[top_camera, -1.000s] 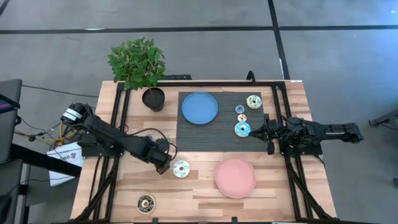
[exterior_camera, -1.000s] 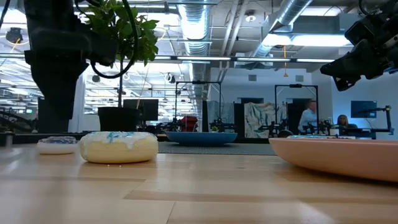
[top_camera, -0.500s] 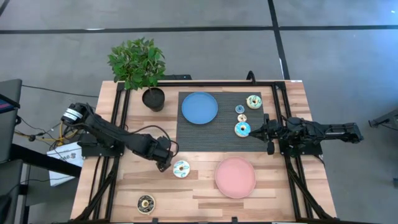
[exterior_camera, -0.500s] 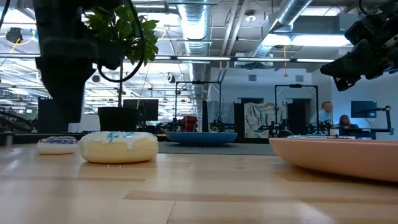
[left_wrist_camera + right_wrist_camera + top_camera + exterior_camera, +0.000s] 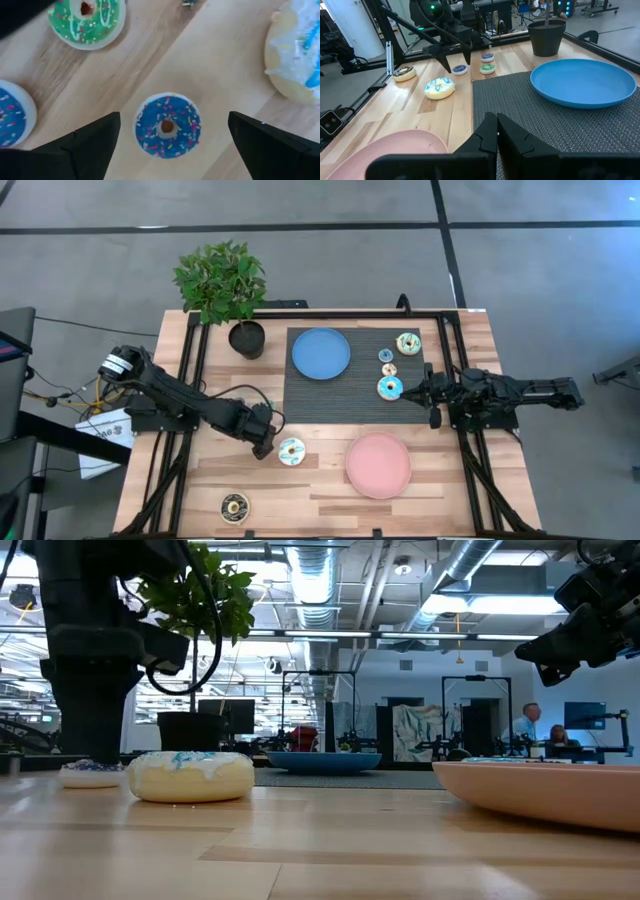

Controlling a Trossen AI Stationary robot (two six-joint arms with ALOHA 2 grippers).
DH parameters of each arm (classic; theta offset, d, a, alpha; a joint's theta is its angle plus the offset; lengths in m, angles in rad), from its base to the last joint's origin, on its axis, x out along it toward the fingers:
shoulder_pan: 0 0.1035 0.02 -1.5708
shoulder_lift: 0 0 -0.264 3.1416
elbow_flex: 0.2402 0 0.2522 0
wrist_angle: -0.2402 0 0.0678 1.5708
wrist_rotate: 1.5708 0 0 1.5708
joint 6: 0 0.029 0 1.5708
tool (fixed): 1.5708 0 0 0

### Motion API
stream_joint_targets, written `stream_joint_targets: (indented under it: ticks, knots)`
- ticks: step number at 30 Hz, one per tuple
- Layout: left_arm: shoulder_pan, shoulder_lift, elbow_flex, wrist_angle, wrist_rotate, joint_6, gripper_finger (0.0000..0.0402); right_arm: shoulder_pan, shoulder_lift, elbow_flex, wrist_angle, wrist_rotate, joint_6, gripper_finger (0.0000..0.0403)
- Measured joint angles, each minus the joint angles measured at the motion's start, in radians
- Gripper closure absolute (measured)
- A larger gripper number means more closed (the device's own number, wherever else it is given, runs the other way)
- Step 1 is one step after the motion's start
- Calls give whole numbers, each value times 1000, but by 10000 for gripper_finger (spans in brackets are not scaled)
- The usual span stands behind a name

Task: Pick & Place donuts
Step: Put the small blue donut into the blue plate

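My left gripper (image 5: pixel 167 137) has spread wider, released, straddling the tiny blue-iced sprinkled ring donut (image 5: pixel 167 126) near the cream donut; my right gripper (image 5: pixel 496 134) stays clenched, empty.

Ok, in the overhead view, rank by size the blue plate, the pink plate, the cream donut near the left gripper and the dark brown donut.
1. Pink plate, slightly ahead of
2. Blue plate, close enough to be unsure
3. Cream donut
4. Dark brown donut, about equal to the cream one

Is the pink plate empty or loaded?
Empty. The high view shows the pink plate bare, with every visible donut lying off it.
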Motion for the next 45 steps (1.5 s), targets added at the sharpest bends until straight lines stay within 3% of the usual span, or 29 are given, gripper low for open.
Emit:
stream_joint_targets:
  ticks: [24, 36, 45]
  knots:
    - [-6, -4, -102, 110, -5, -52, 39, 0, 0, 0, 0, 0, 0, 403]
    - [-5, -2, -104, 97, -8, -67, 116, 0, 0, 0, 0, 0, 0, 403]
    - [-5, -1, -104, 79, -4, -69, 143, 0, 0, 0, 0, 0, 0, 403]
